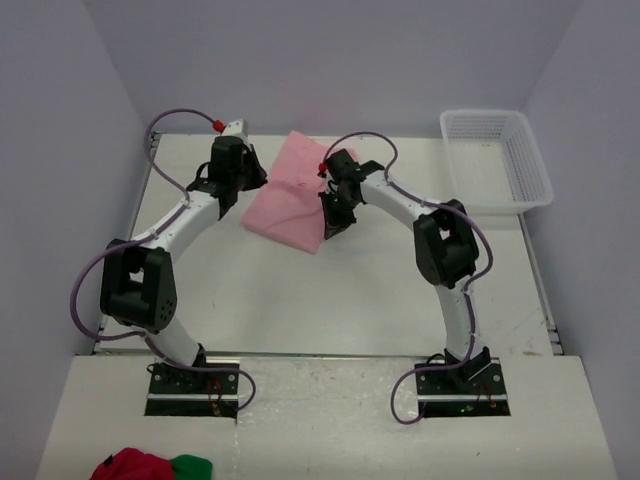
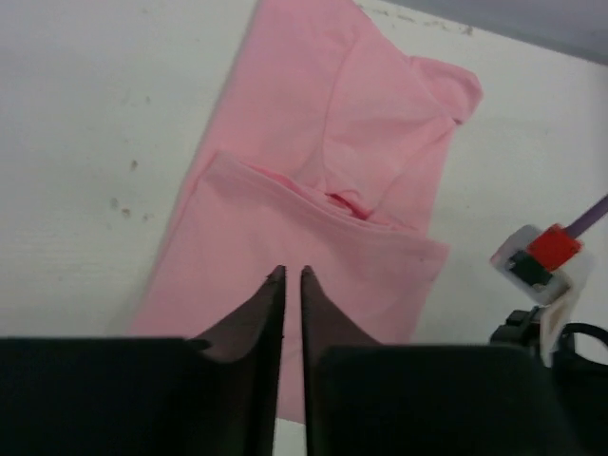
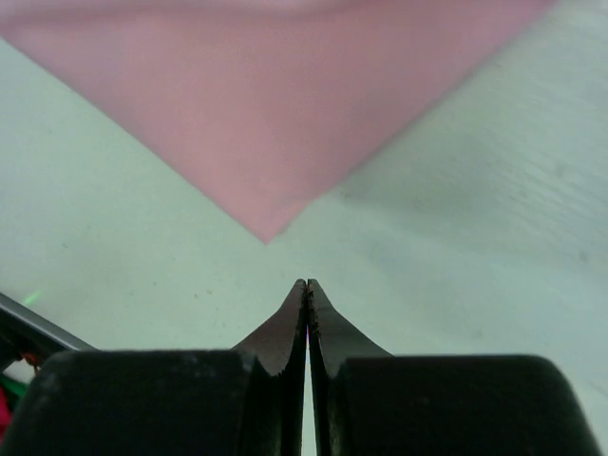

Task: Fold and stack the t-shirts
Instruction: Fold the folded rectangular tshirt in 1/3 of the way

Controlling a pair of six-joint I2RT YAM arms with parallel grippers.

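Observation:
One pink t-shirt (image 1: 290, 195) lies folded into a long panel on the white table, between my two arms at the back. In the left wrist view the t-shirt (image 2: 313, 190) shows a folded-over layer and a sleeve. My left gripper (image 2: 293, 273) hovers over its near half, jaws a narrow slit apart with nothing between them; from above, the left gripper (image 1: 252, 178) sits at the shirt's left edge. My right gripper (image 3: 306, 282) is shut and empty over bare table, just short of a corner of the t-shirt (image 3: 266, 114). From above, the right gripper (image 1: 333, 225) is at the shirt's right side.
A white mesh basket (image 1: 497, 160) stands at the back right of the table. A red and green bundle of cloth (image 1: 150, 466) lies on the near shelf at the lower left. The right arm's wrist with a red tag (image 2: 541, 256) shows beside the shirt.

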